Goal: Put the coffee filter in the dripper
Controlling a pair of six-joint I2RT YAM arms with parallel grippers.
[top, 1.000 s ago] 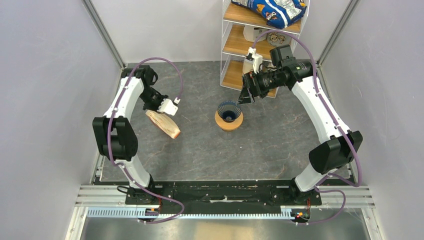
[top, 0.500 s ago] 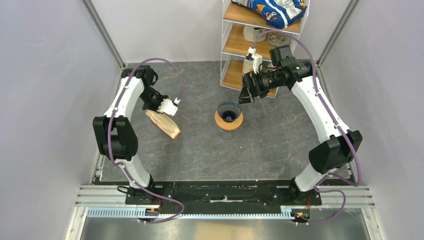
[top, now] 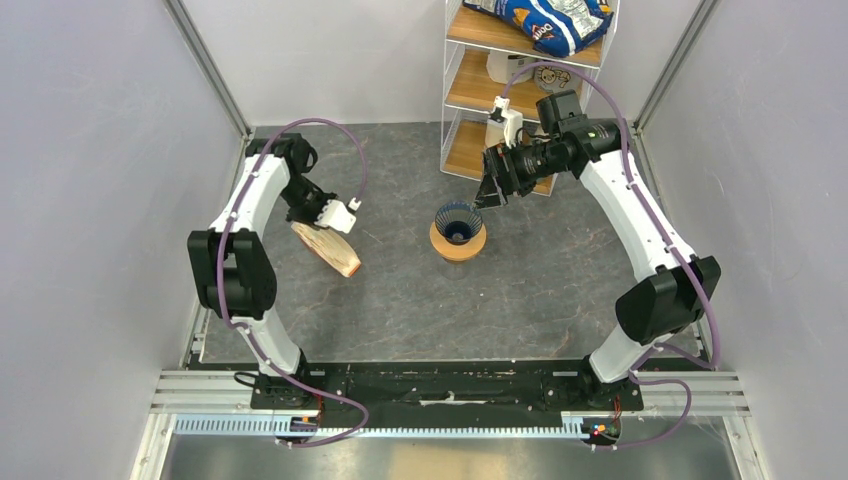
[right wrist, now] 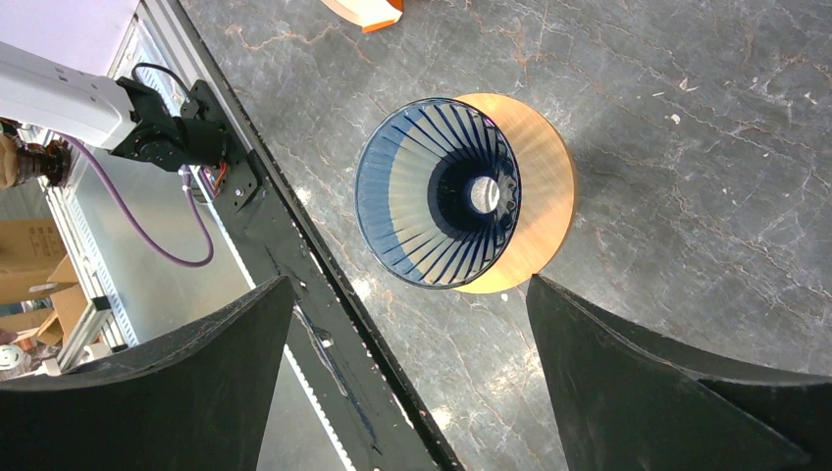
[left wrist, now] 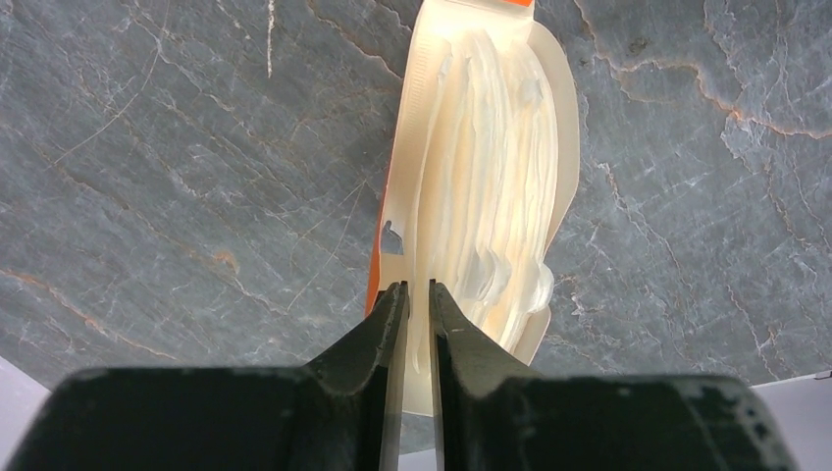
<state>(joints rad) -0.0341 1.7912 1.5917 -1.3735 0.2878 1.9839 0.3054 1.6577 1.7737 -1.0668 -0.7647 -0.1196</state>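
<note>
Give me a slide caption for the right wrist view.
Open right gripper hovers above the dark blue ribbed dripper seated on its orange-brown ring.

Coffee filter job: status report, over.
Left gripper nearly closed at filter stack edge, grip unclear. Right gripper open, facing dripper. Dripper empty, on orange-brown ring. Nothing blocking it.

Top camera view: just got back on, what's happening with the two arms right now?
The left end effector sits at the edge of the cream-and-tan wedge-shaped paper stack, jaws nearly closed around paper; whether one sheet is gripped is unclear. The right end effector hangs wide open above the dark blue ribbed dripper cone, which stands empty on a flat orange-brown ring.
</note>
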